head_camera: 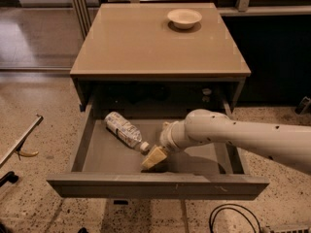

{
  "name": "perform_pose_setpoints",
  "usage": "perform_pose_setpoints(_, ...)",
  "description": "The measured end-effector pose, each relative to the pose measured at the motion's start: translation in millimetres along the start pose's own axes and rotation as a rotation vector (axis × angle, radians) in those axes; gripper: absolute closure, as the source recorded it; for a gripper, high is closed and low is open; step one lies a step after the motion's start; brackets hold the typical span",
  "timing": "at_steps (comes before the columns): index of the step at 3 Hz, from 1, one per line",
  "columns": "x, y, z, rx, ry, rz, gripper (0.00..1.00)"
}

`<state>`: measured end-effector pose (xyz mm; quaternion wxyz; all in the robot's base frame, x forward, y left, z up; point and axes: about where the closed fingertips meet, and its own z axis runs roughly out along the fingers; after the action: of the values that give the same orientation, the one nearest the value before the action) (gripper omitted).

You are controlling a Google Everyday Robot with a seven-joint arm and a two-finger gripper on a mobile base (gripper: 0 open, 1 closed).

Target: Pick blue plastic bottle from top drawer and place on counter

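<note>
The blue plastic bottle [123, 129] lies on its side in the open top drawer [155, 186], left of centre, with its white cap pointing toward the lower right. My gripper [153, 158] is down inside the drawer, its tan fingertips just right of and below the bottle's cap, close to it but not around it. The white arm reaches in from the right. The tan counter [146, 38] lies above the drawer.
A shallow white bowl [184, 18] stands near the counter's back edge, just right of centre. A black cable [228, 217] loops on the speckled floor at the lower right. A metal bar [19, 142] lies on the floor at the left.
</note>
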<state>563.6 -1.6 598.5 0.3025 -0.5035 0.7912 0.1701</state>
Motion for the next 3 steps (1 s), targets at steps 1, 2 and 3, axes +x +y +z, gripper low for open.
perform_pose_setpoints(1, -23.0, 16.7, 13.8, -0.004, -0.018, -0.001, 0.00)
perform_pose_setpoints(2, -42.5, 29.7, 30.3, -0.010, -0.027, 0.001, 0.00)
perform_pose_setpoints(3, -58.2, 39.6, 46.1, -0.019, -0.036, 0.000, 0.00)
